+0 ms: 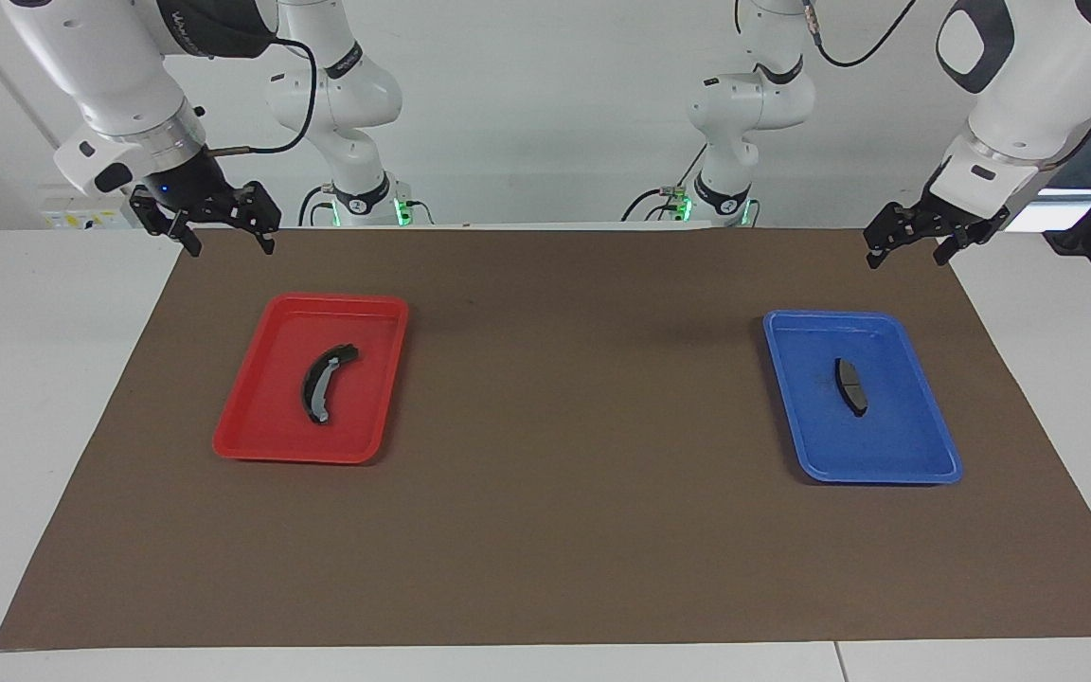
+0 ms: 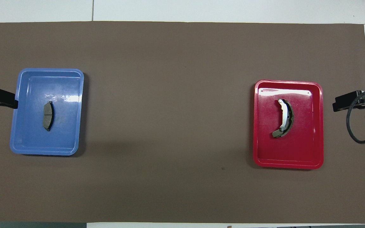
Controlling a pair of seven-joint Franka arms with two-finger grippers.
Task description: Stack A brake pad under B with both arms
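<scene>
Worktop (image 1: 545, 568): brown matte mat, flat.
Red tray (image 1: 375, 313): glossy plastic, toward the right arm's end of the mat; holds B (image 1: 323, 384), a thin curved crescent with grey lining.
Blue tray (image 1: 924, 417): same make, toward the left arm's end; holds A brake pad (image 1: 851, 385), stubby and grooved, its long axis running toward and away from the robots.
Left claw (image 1: 915, 246): open, empty, raised beside the blue tray, so likely first to A.
Right claw (image 1: 222, 234): open, empty, raised beside the red tray.

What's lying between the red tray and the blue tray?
Nothing: both views show only bare brown mat between the red tray and the blue tray.
</scene>
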